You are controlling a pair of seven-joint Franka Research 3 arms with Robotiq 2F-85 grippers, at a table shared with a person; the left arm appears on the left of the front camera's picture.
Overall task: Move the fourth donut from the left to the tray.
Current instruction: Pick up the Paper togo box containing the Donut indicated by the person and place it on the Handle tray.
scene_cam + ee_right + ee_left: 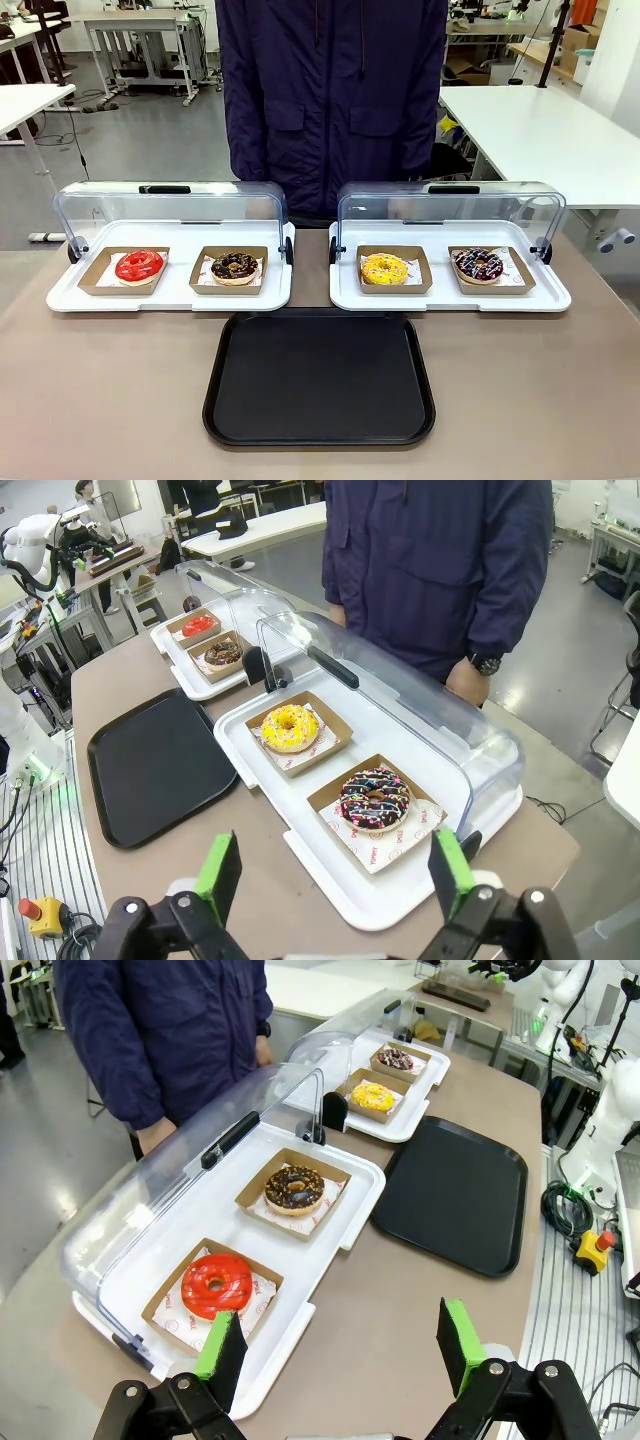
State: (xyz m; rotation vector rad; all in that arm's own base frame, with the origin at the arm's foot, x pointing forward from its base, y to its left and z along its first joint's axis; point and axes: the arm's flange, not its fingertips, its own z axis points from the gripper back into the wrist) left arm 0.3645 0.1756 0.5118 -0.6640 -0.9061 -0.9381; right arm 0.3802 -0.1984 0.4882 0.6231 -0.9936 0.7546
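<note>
The fourth donut (478,265), dark chocolate glaze with white and pink streaks, rests in its brown cardboard dish at the right end of the right white tray; it appears as the fourth donut (375,799) close ahead in the right wrist view and as the fourth donut (397,1058) far off in the left wrist view. The black tray (320,376) lies bare at the table's middle front, also seen as the black tray (160,765) and the black tray (455,1190). My left gripper (340,1345) is open over the table. My right gripper (333,865) is open, holding nothing, high above the table.
A red donut (139,266) and a crumb-topped chocolate donut (236,267) sit on the left white tray (170,297); a yellow donut (385,268) shares the right white tray (445,299). Both clear lids are raised. A person in a dark jacket (330,100) stands at the far side.
</note>
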